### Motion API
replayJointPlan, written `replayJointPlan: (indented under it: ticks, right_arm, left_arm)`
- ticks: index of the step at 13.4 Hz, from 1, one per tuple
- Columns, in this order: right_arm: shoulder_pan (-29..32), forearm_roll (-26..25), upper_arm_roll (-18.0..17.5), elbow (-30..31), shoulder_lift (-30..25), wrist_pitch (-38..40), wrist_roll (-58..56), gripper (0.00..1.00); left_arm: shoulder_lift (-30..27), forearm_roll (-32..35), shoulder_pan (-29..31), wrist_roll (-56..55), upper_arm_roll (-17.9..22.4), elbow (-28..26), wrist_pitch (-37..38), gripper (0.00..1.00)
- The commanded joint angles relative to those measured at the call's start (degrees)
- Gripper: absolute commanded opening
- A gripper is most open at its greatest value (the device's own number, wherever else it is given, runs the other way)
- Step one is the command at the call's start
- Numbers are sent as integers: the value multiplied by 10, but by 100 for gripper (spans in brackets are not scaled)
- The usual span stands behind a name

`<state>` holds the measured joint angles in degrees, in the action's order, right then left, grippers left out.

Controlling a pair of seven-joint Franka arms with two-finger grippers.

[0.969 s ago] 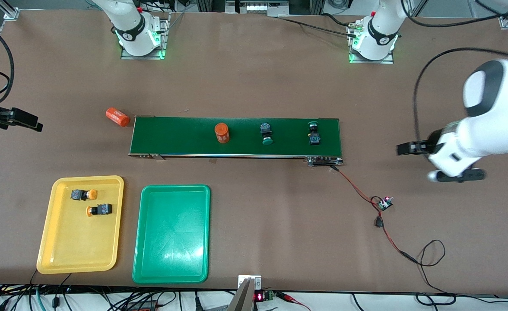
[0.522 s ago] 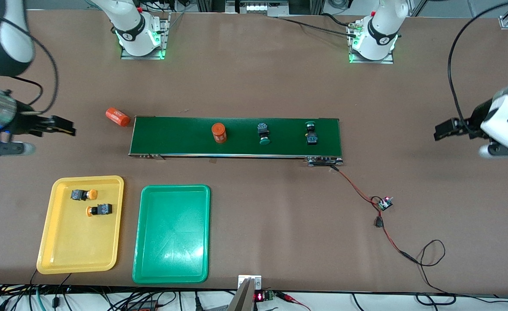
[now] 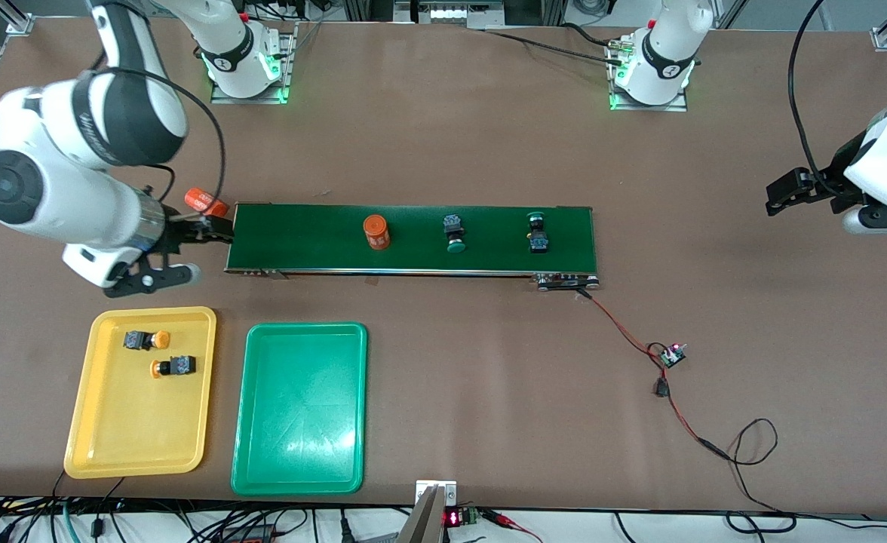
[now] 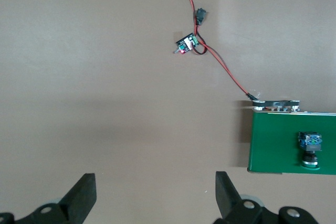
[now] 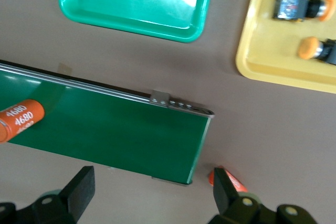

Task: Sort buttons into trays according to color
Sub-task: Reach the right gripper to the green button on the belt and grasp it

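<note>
Two green buttons [image 3: 455, 233] [image 3: 538, 231] lie on the dark green conveyor belt [image 3: 300, 237]. Two orange-yellow buttons [image 3: 145, 340] [image 3: 172, 367] lie in the yellow tray [image 3: 142, 422]. The green tray [image 3: 300, 422] beside it holds nothing. My right gripper [image 3: 213, 231] is open and empty over the table at the belt's right-arm end; the right wrist view shows its open fingers [image 5: 84, 187] by the belt's end and a lying orange cylinder. My left gripper [image 3: 778, 193] is open and empty over bare table past the belt's left-arm end. The left wrist view shows one green button [image 4: 310, 148].
An orange "4680" cylinder [image 3: 375, 231] stands on the belt. A second one [image 3: 202, 200] lies on the table by my right gripper. A red wire runs from the belt's corner to a small circuit board [image 3: 671, 355].
My right arm has swung in from the table's end to the belt's end. My left arm has drawn back toward its base. The cylinder and green buttons have drifted along the belt toward the right arm's end.
</note>
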<state>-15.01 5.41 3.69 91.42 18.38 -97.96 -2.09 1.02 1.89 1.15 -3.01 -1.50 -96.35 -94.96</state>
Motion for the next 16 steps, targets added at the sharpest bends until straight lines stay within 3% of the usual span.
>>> replayJointPlan:
  ticks: [1,7,16]
  right_arm:
    - [-7,40,4,-35,38,7,2,100]
    - [-82,55,4,-60,70,1,115,100]
    - [-238,60,4,-60,135,-157,347,100]
  left_arm:
    - [-7,11,-12,12,4,5,41,100]
    - [-2,4,-16,14,4,16,45,100]
    - [-1,4,-17,5,-9,23,48,100]
